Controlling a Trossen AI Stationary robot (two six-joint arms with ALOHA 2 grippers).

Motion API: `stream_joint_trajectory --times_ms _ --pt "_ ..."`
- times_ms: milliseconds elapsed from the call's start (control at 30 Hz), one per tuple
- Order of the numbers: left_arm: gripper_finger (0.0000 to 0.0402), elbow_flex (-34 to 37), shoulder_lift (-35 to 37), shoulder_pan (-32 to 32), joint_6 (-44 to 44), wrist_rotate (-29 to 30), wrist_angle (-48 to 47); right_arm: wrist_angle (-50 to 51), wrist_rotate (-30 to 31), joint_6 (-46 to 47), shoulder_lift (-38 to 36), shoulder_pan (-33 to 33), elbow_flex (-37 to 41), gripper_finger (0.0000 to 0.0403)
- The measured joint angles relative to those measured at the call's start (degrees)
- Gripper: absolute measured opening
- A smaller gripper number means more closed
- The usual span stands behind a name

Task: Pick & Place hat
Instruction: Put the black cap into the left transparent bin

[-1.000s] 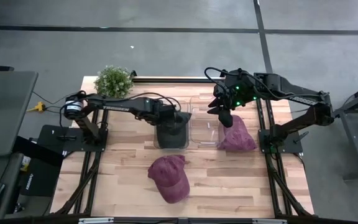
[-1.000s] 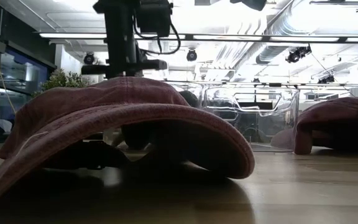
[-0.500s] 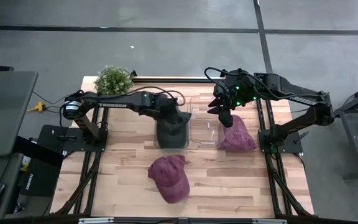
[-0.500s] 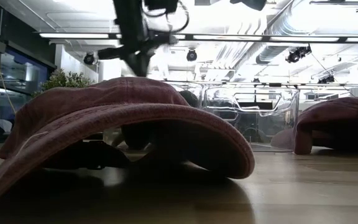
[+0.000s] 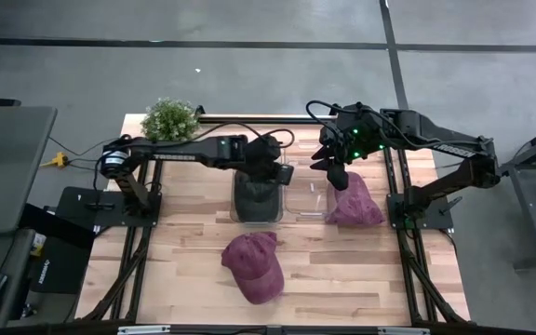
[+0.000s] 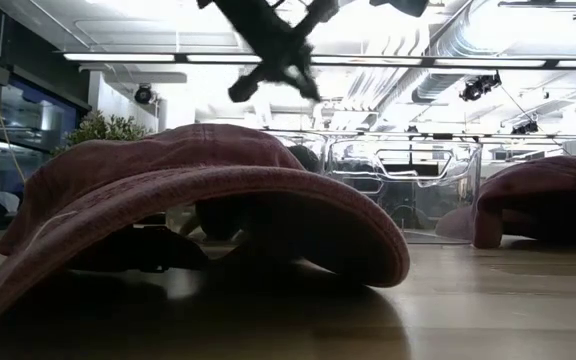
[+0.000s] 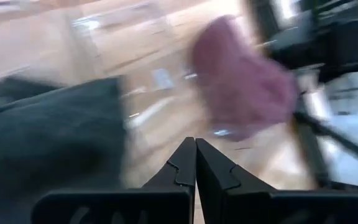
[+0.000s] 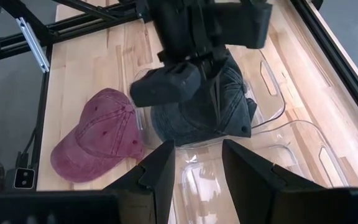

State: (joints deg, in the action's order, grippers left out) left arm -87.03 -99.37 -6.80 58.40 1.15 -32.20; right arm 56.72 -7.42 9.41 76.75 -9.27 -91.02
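Left gripper [image 7: 195,163] hangs pressed together, empty, above the dark hat [image 5: 257,194]; right gripper [image 8: 197,171] spread

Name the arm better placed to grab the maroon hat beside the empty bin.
Right. The right gripper hangs open well above that maroon hat, beside the empty clear bin. The left gripper, shut, is over the bin holding the dark hat.

Left wrist view blurred; dark hat [image 7: 48,143] smeared
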Motion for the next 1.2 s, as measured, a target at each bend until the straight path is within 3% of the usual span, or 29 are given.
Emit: stream_joint_trajectory --times_ms 267,567,700,933,1200 --pt "0.0000 0.0 -4.9 0.0 4.3 1.1 5.2 1.5 0.3 1.0 0.0 0.0 0.0 0.0129" --pt "0.0000 -0.1 -8.7 0.0 7.1 2.7 6.5 4.5 8.9 6.3 0.0 -0.1 0.0 0.0129" --pt "0.0000 -0.1 -8.8 0.0 7.6 3.8 4.2 5.6 13.1 8.5 0.0 -0.1 0.0 0.0129" --pt "0.0000 -0.1 -8.8 0.0 7.4 12.1 -0.9 6.9 13.3 8.4 0.0 -0.1 0.0 0.0129" --pt "0.0000 -0.1 -8.8 -0.7 5.9 13.0 -7.6 6.9 13.3 8.2 0.0 -0.1 0.0 0.0129"
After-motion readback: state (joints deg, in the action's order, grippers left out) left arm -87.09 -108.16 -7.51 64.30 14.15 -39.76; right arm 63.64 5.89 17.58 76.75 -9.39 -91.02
